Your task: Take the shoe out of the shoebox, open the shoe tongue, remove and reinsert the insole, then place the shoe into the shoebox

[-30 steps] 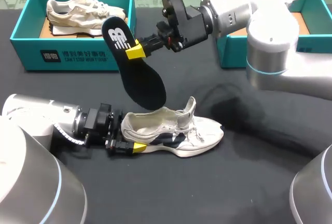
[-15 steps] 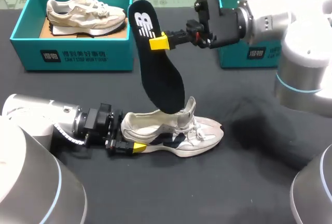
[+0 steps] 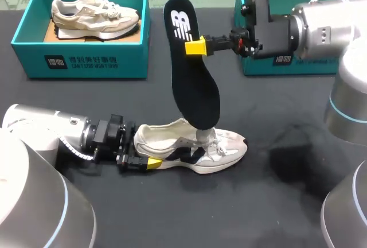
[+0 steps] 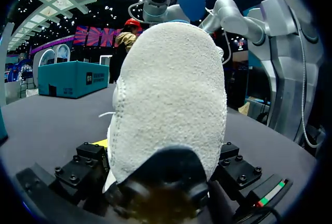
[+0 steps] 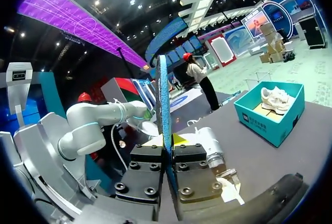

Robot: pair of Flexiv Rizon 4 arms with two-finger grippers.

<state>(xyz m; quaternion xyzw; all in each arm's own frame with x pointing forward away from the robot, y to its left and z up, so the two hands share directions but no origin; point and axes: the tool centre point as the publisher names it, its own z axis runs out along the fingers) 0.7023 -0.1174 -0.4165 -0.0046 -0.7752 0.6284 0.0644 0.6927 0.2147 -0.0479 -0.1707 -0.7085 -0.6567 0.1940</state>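
At lower left the left pincer (image 3: pixel 142 155) clamps the heel of the white sneaker (image 3: pixel 195 147), which lies on the black desk (image 3: pixel 258 202). Above it the right pincer (image 3: pixel 195 47) pinches the black insole (image 3: pixel 195 87), whose lower end hangs well above the sneaker. Far back, the upper-left teal shoebox (image 3: pixel 80 64) holds another sneaker (image 3: pixel 92 12).

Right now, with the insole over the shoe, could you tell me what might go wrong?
The insole hangs steeply, its toe end still well above the shoe, so pushing down may buckle it instead of sliding it in. The right claw pinches it only near the heel end, so it could pivot or slip. The left claw grips only the heel, so the front might shift.
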